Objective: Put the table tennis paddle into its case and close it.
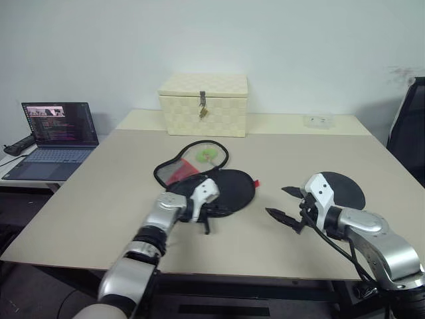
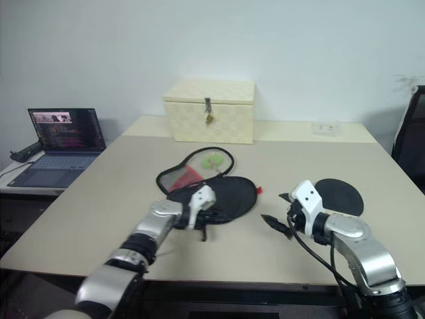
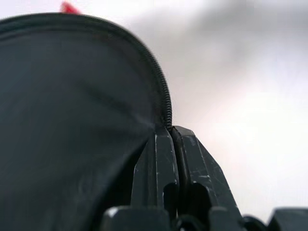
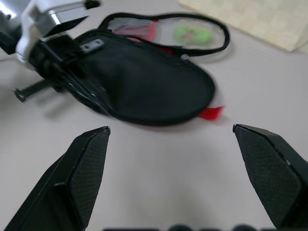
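The case [image 1: 219,189] lies open mid-table; its soft, limp zipper edge is pinched by the left gripper [image 3: 172,132]. The right gripper [image 4: 171,144] is spread wide, empty. The stiff paddle [image 1: 342,189] is best taken by its handle.

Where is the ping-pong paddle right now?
The paddle lies flat on the table on the robot's right side, just behind the open right gripper, apart from the case.

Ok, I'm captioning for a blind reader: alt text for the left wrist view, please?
The left hand is shut on the zippered edge of the black case, its two fingers pressed together around the rim. A pale, blurred table lies behind.
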Controlling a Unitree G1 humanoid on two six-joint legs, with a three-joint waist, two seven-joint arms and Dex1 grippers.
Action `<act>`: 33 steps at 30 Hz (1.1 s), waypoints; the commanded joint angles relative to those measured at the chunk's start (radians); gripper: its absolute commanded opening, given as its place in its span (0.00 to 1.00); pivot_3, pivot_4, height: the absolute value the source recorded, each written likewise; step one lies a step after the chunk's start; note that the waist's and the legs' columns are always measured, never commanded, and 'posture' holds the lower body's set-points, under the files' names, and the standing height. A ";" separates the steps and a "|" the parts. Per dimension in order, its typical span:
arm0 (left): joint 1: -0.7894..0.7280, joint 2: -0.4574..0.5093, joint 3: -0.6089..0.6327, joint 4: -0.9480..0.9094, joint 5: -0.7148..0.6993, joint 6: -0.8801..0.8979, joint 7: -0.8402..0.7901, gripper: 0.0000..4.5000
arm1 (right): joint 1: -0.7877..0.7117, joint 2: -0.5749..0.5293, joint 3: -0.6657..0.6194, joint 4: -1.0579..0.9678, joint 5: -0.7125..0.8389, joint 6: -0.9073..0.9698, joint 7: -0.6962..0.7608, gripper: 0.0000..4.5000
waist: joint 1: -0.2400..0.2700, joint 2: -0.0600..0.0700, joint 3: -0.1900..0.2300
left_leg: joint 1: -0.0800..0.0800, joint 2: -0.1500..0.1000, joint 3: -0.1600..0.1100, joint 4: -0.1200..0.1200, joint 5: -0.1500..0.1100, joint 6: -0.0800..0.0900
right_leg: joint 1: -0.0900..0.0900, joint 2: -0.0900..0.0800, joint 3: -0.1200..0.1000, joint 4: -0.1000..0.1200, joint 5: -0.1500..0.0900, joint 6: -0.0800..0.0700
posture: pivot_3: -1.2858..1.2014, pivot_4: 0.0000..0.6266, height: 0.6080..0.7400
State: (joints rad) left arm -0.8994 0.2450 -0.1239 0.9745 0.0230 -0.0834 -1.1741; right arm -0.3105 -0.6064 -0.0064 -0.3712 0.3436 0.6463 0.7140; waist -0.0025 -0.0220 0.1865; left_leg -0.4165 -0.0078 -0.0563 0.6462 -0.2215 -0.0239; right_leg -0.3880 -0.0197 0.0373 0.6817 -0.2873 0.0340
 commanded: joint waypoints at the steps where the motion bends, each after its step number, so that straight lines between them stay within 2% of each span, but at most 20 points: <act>1: -0.070 -0.075 -0.013 0.013 0.011 0.021 0.095 0.01 | 0.029 -0.040 -0.029 -0.073 0.047 0.010 0.043 1.00 | -0.001 0.000 0.000 | 0.000 0.000 0.000 0.000 0.000 0.000 | 0.000 0.000 0.000 0.000 0.000 0.000 | 0.52 0.24 1.00; 5: -0.142 -0.152 -0.003 0.078 0.013 0.039 0.195 0.01 | 0.065 -0.070 -0.038 -0.105 0.068 0.022 0.060 1.00 | -0.002 0.000 0.000 | 0.000 0.000 0.002 0.000 0.000 0.000 | 0.000 0.001 0.000 0.000 0.000 0.000 | 0.52 0.24 1.00; 8: -0.167 -0.172 0.001 0.102 0.008 0.044 0.217 0.01 | 0.077 -0.082 -0.042 -0.114 0.070 0.024 0.059 1.00 | -0.010 0.000 0.000 | 0.000 0.000 0.002 0.000 0.000 0.000 | 0.000 0.001 0.001 0.000 0.000 0.000 | 0.52 0.24 1.00; 9: -0.169 -0.171 0.004 0.101 0.003 0.049 0.214 0.05 | 0.078 -0.084 -0.043 -0.115 0.071 0.025 0.055 1.00 | -0.014 0.000 0.000 | 0.001 0.000 0.002 -0.001 0.000 0.000 | 0.000 0.001 0.001 0.000 0.000 0.000 | 0.52 0.24 1.00; 12: -0.155 -0.154 0.010 0.070 -0.009 0.060 0.181 0.21 | 0.080 -0.085 -0.044 -0.117 0.080 0.034 0.043 1.00 | -0.024 0.000 0.000 | 0.001 0.000 0.002 -0.001 0.000 0.000 | 0.000 0.001 0.001 0.000 0.000 0.000 | 0.52 0.24 1.00; 16: -0.122 -0.114 0.026 -0.011 -0.031 0.105 0.152 0.53 | 0.073 -0.083 -0.033 -0.107 0.086 0.038 0.040 1.00 | -0.030 0.000 0.000 | 0.001 0.001 0.001 -0.001 0.000 0.000 | 0.000 0.001 0.002 0.000 0.000 0.000 | 0.52 0.24 1.00; 21: -0.012 -0.014 0.046 -0.273 -0.107 0.243 0.065 0.94 | 0.023 -0.033 -0.043 -0.085 0.127 0.103 -0.006 1.00 | -0.031 0.000 0.000 | 0.001 0.001 0.000 -0.001 0.000 0.000 | -0.001 0.001 0.003 0.001 0.000 0.000 | 0.52 0.24 1.00; 22: 0.013 0.014 0.052 -0.327 -0.127 0.274 0.043 0.99 | 0.012 -0.017 -0.050 -0.083 0.142 0.126 -0.022 1.00 | -0.032 0.000 0.000 | 0.001 0.001 -0.001 -0.001 0.000 0.000 | -0.001 0.001 0.002 0.001 0.000 0.000 | 0.52 0.24 1.00; 27: 0.140 0.224 0.148 -0.488 -0.227 0.335 -0.042 0.99 | -0.033 0.125 -0.072 -0.097 0.236 0.307 -0.172 1.00 | -0.035 0.000 0.000 | 0.002 0.004 -0.001 -0.001 0.000 0.000 | -0.001 0.000 0.003 0.001 0.000 -0.001 | 0.52 0.24 1.00; 29: 0.173 0.277 0.160 -0.519 -0.244 0.338 -0.059 0.99 | -0.047 0.169 -0.069 -0.099 0.250 0.355 -0.217 1.00 | -0.034 0.000 0.000 | 0.002 0.004 -0.002 -0.002 0.000 0.000 | -0.001 0.000 0.003 0.001 0.000 -0.002 | 0.52 0.24 1.00; 33: 0.228 0.399 0.219 -0.536 -0.260 0.315 -0.060 0.99 | -0.093 0.278 -0.011 -0.024 0.198 0.401 -0.343 1.00 | -0.026 0.000 0.000 | 0.002 0.002 -0.002 -0.001 0.000 0.000 | -0.001 0.000 0.002 0.001 0.000 -0.002 | 0.52 0.24 1.00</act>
State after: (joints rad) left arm -0.6697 0.6143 0.0580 0.4820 -0.2154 0.2518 -1.2327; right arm -0.3807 -0.3494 -0.0220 -0.4124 0.5605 1.0284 0.4255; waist -0.0288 -0.0221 0.1867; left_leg -0.4149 -0.0056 -0.0586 0.6453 -0.2212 -0.0242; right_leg -0.3887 -0.0195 0.0390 0.6825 -0.2874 0.0324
